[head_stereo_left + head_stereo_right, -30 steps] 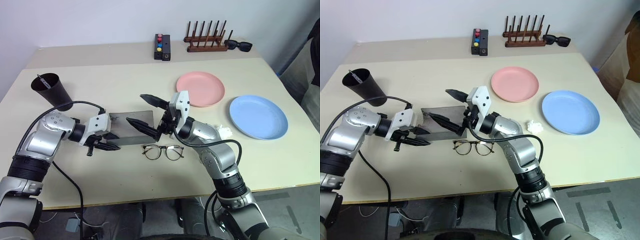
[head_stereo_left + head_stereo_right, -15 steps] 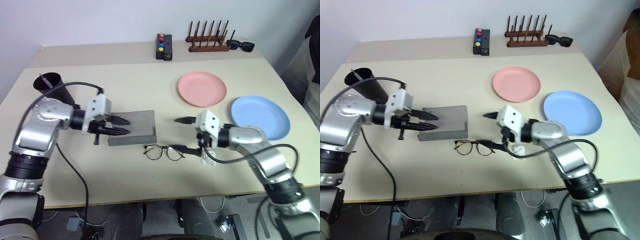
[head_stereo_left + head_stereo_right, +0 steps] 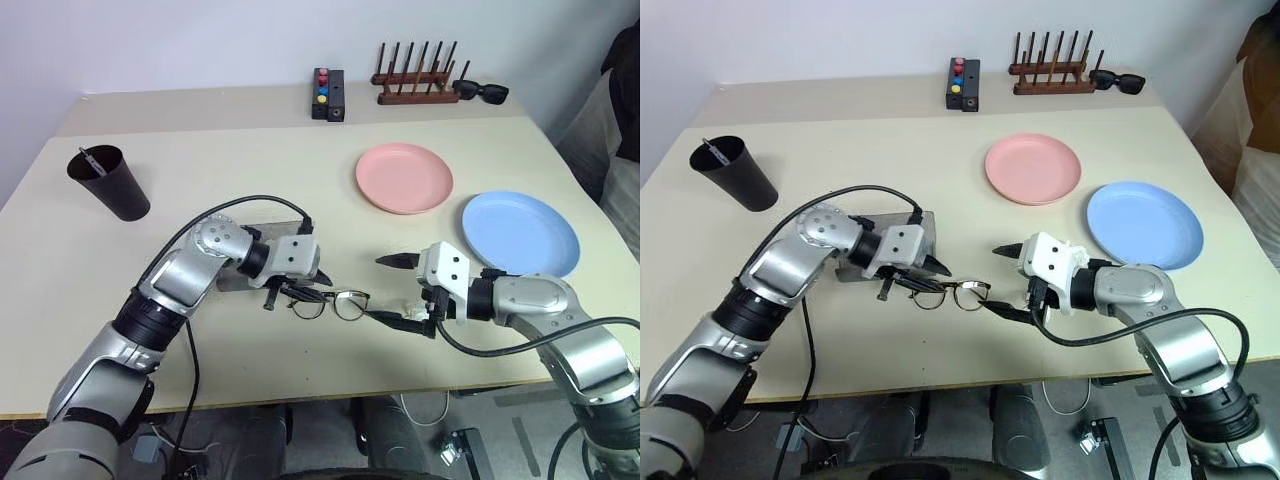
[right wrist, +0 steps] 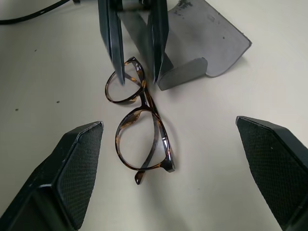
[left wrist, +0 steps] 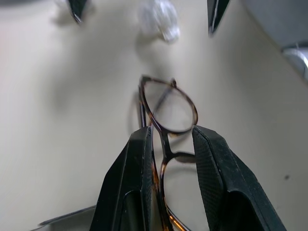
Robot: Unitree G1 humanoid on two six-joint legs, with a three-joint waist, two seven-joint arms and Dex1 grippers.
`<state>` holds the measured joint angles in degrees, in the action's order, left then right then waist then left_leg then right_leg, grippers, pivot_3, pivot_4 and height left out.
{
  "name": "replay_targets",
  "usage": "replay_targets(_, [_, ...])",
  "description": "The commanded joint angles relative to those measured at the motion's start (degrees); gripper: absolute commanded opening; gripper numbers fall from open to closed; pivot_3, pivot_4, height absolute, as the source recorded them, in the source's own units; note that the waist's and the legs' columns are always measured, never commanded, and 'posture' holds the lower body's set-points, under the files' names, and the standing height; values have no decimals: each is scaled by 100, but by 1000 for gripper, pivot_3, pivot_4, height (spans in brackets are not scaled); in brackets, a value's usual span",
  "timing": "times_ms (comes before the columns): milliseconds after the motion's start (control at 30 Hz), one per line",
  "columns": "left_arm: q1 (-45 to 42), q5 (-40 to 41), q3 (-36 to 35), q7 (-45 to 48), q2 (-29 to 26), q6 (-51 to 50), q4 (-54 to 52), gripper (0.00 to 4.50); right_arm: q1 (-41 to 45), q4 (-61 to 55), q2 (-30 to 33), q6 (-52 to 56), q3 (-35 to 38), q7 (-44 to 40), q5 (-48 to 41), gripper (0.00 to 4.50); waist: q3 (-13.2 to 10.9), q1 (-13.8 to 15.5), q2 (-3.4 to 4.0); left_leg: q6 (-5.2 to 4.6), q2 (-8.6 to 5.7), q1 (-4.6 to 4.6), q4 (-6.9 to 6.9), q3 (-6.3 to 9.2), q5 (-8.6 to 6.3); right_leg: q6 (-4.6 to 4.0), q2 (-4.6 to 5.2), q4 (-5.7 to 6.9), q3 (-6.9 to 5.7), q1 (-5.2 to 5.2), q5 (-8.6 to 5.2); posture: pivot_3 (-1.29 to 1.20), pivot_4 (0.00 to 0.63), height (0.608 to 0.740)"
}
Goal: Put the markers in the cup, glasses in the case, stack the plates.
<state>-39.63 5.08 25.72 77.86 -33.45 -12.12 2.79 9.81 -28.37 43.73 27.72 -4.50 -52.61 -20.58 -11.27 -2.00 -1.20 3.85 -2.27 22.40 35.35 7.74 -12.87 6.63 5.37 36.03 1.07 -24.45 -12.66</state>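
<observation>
Beige table (image 3: 200,140): two plates, one cup (image 3: 108,183), one glasses (image 3: 330,303).

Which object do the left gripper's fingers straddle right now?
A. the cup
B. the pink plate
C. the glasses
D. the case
C: the left gripper has one finger on each side of the glasses frame on the table, with the case just behind.

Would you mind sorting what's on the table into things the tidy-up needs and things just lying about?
Needed:
glasses
case
cup, one marker inside
pink plate
blue plate

Lying about:
sunglasses
wooden rack
button box
crumpled white scrap
</observation>
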Motion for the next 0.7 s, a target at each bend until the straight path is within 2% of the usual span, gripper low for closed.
replay_targets(33, [-191, -184, 100, 80, 77, 268, 158, 1291, -77, -340, 30, 59, 225, 122, -103, 4500, 0, 6, 0, 0, 0, 0, 0, 0, 0, 0, 0, 0, 0, 0, 0, 0, 150, 739])
replay_targets(533, [-170, -442, 257, 81, 400, 454, 554, 1291, -175, -380, -36, 32, 184, 321, -84, 4500, 0, 121, 0, 0, 0, 1, 4, -3, 0, 1, 0, -2, 2, 1, 0, 0, 150, 739])
replay_targets(600, [-160, -430, 249, 80, 419, 413, 532, 788, -171, -369, -40, 19, 176, 320, -81, 4500, 0, 122, 0, 0, 0, 1, 4, -3, 0, 2, 0, -2, 2, 1, -1, 0, 150, 739])
replay_targets(667, [-143, -397, 227, 70, 446, 352, 490, 41, -168, -352, -43, 3, 167, 313, -81, 4500, 3, 125, 0, 0, 0, 0, 4, -2, 0, 2, 0, -2, 2, 4, -1, 0, 150, 739])
replay_targets(700, [-133, -387, 217, 66, 453, 321, 460, 41, -173, -344, -38, -5, 167, 308, -80, 4500, 5, 125, 3, 0, 0, -4, 4, -2, 0, 3, 1, -4, 2, 10, -1, 0, 150, 739])
